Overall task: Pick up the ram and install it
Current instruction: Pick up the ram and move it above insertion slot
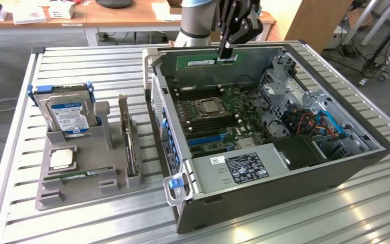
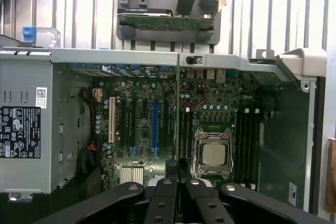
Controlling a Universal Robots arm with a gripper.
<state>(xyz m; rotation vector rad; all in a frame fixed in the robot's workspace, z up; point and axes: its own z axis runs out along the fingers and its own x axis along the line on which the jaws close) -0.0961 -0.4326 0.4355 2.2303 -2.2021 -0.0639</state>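
Note:
The ram (image 1: 198, 61), a long green stick with a white label, hangs level above the open computer case (image 1: 330, 168). My gripper (image 1: 227, 55) is shut on its end toward the exterior view's right. In the wrist view the ram (image 2: 178, 108) appears edge-on as a thin line running out from between my black fingers (image 2: 167, 187). Below it lies the motherboard (image 2: 142, 124), with the processor socket (image 2: 214, 153) and dark memory slots (image 2: 247, 140) on both sides of that socket.
A grey holder (image 1: 87, 175) at the exterior view's left carries a hard drive (image 1: 69, 114), a square silver chip (image 1: 61, 158), another green stick (image 1: 79, 176) and an upright expansion card (image 1: 127, 137). The power supply (image 1: 246, 165) and drive bay with cables (image 1: 317, 122) fill the case's near side.

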